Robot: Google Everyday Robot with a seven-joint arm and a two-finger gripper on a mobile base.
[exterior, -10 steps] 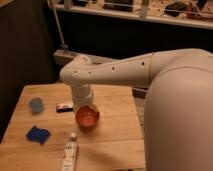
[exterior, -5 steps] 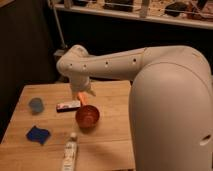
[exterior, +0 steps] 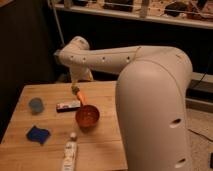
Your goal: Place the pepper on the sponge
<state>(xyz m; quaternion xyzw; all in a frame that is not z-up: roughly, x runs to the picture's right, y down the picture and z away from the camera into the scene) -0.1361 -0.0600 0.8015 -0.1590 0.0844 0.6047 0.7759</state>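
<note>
Arm (exterior: pixel 110 57) reaches L over surface (exterior: pixel 102 142), wrist bent down; gripper (exterior: pixel 79 85) right at pepper (exterior: pixel 82 96). Jaws: can't tell.

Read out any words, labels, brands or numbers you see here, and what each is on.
No text is readable.
On the dark flat packet: a pale label, too blurred to read.
On the white bottle: markings too blurred to read.
On the pepper, sponge, bowl and cup: no print visible.
On the gripper, at the pepper's stem end: no lettering visible.

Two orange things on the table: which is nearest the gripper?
The pepper, elongated, right under the gripper near the far edge of the table; the round bowl sits farther forward.
</note>
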